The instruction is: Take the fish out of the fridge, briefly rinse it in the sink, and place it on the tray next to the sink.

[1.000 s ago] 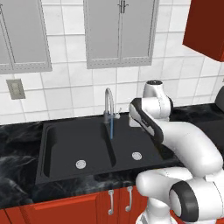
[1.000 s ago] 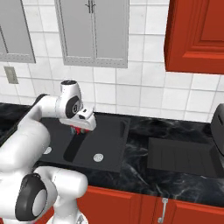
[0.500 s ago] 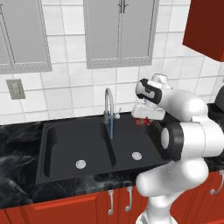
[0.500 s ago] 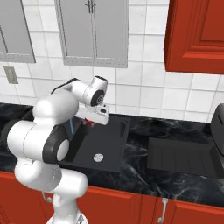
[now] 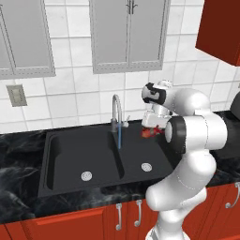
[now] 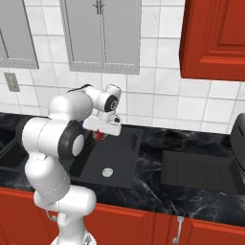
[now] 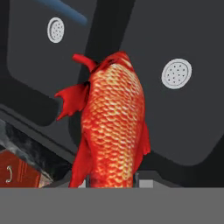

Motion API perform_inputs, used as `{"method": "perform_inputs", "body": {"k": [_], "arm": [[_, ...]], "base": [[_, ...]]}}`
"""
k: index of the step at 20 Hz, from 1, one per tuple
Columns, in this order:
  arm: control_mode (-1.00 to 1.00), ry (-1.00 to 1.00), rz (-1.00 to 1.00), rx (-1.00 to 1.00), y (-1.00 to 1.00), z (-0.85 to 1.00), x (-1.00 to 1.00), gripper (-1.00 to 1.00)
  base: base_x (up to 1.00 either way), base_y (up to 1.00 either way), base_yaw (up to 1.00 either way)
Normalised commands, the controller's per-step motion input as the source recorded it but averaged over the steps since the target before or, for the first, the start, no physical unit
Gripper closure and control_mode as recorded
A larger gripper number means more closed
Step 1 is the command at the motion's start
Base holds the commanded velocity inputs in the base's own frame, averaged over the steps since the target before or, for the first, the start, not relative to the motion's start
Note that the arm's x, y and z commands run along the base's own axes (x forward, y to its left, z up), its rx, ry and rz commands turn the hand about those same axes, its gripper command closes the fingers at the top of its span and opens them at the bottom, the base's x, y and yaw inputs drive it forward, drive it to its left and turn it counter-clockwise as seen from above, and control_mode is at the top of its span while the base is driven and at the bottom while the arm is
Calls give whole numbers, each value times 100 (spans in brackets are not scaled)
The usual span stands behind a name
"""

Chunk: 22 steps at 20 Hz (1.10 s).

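Note:
The fish [image 7: 114, 127], bright red-orange and scaly, hangs tail-down between my fingers in the hand view. My gripper [image 5: 151, 131] is shut on the fish [image 5: 149, 133] above the back right corner of the black sink [image 5: 65, 161], to the right of the chrome tap [image 5: 116, 108]. A thin blue stream [image 5: 119, 137] runs from the tap. From the right, the gripper [image 6: 101, 135] holds the fish [image 6: 99, 137] over the sink's right basin [image 6: 119, 158]. The dark tray [image 6: 201, 171] lies on the counter to the right of the sink. Below the fish are two silver drains [image 7: 176, 73].
A dark appliance [image 6: 238, 143] stands at the counter's far right, behind the tray. Grey wall cabinets [image 5: 129, 33] and a red cabinet [image 6: 215, 38] hang above. My own white arm [image 5: 194, 136] rises between the base and the sink's right side.
The arm has swung round and the hand still holds the fish to the right of the tap's stream, toward the basin's back right corner. The grip stays shut.

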Motion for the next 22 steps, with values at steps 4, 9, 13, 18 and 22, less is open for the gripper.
{"method": "perform_inputs", "body": {"k": [4,9,13,18,22], "arm": [[-100,1,52,15,4,-9,7,100],[-100,1,45,14,32,-7,16,100],[-100,0,35,19,41,-9,22,100],[-100,-13,12,16,24,0,2,100],[-100,-21,2,16,22,0,0,100]], "base": [[0,0,0],[0,0,0],[0,0,0],[0,0,0],[0,0,0]]}}
